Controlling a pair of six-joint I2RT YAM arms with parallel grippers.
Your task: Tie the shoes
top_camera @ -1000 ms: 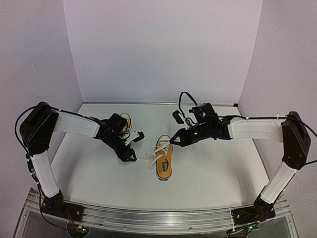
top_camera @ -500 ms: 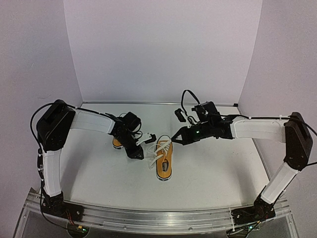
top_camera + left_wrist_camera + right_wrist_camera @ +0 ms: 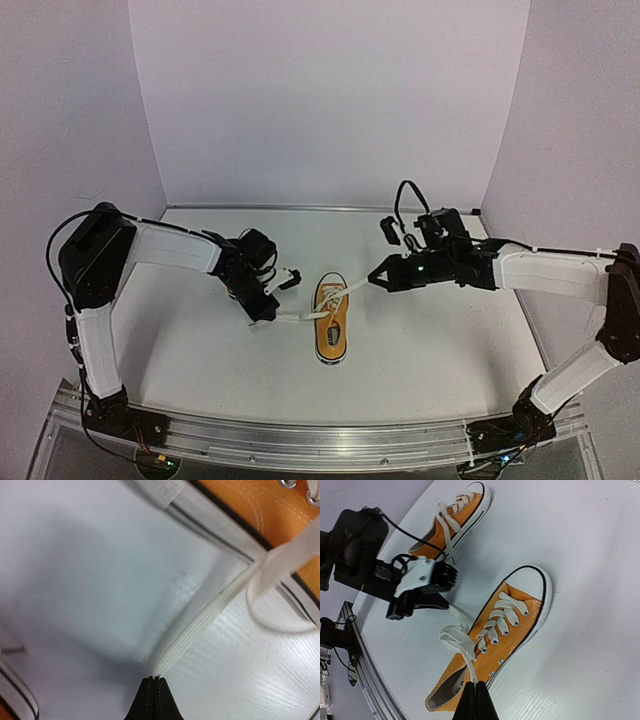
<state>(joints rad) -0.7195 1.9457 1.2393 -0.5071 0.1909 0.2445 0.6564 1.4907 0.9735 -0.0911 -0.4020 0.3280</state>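
Observation:
One orange-yellow shoe (image 3: 331, 325) lies mid-table, toe away from the arm bases. My left gripper (image 3: 270, 313) is just left of it, shut on a white lace end (image 3: 215, 615) that runs taut back to the shoe (image 3: 260, 505). The gripper's tips (image 3: 154, 679) pinch that lace. My right gripper (image 3: 373, 280) is at the shoe's upper right, shut on the other lace end (image 3: 470, 662). The two laces cross in a loose loop (image 3: 455, 637). The second shoe (image 3: 455, 520) lies farther back behind the left gripper (image 3: 446, 607); my left arm mostly hides it in the top view.
White walls (image 3: 320, 100) close in the table on three sides. An aluminium rail (image 3: 300, 440) runs along the near edge with both arm bases on it. A cable loops above the right wrist (image 3: 405, 200).
The left gripper reached in beside the shoe, shut on the lace end and drew back left. The right gripper, shut on its lace all along, moved right, stretching the lace.

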